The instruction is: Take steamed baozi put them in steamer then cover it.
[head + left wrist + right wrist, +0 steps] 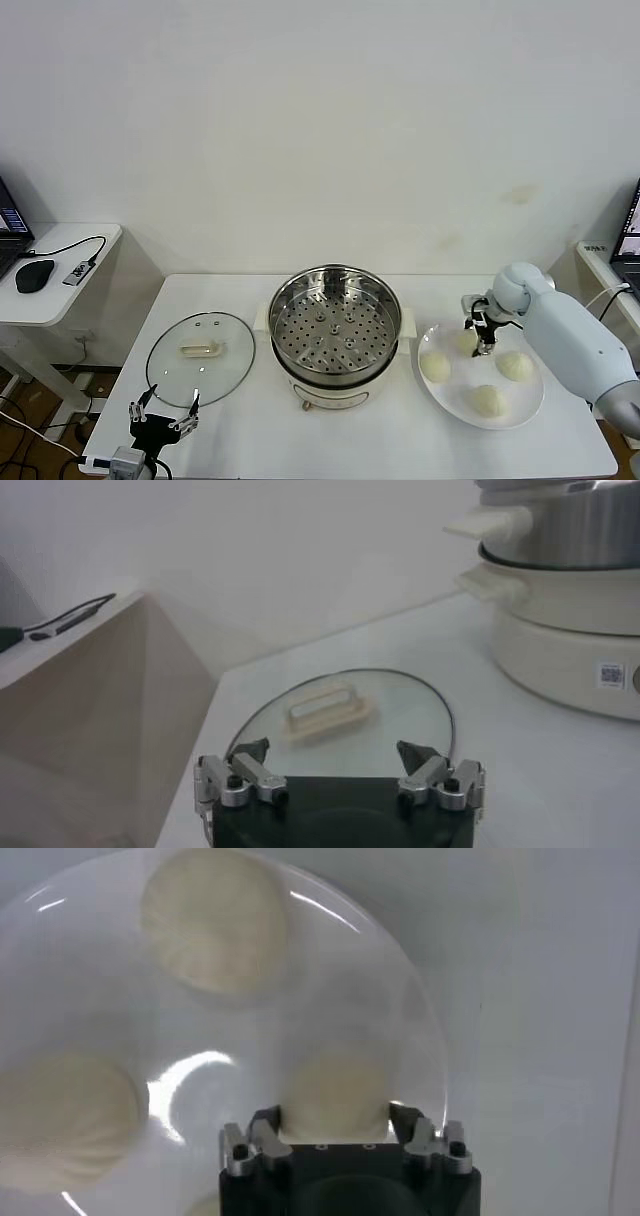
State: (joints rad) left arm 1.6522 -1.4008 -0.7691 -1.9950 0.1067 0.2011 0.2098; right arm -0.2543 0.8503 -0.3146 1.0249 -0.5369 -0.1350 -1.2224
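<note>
Baozi sit on a round white plate (530, 408) at the right side of the white table (400, 445). Four soft, smooth, cream-white buns are on it. The right gripper (335, 1116) is down on the plate, and its two fingers (266, 1129) are closing on both sides of the far bun (335, 1093), the one closest to the wall. The other three are loose: the left bun (435, 366), the right bun (515, 365) and the near bun (487, 400).

The biggest thing is the table. In its middle stands the steamer (335, 325), a shiny metal basket full of little holes, on a white pot (335, 385) with side handles. A small square code sticker (611, 674) is on the side of the pot. Its marks are too small to read. No other writing can be read.

Left of the steamer, the cover (200, 358) lies flat on the table. It is clear glass with a metal rim and a cream-white handle (330, 710) in the middle.

The left gripper (340, 765) waits at the near left edge of the table, just in front of the cover. Its fingers are spread wide, and it holds nothing.

A little side desk (50, 290) stands to the left with a black mouse (35, 275) on it.
</note>
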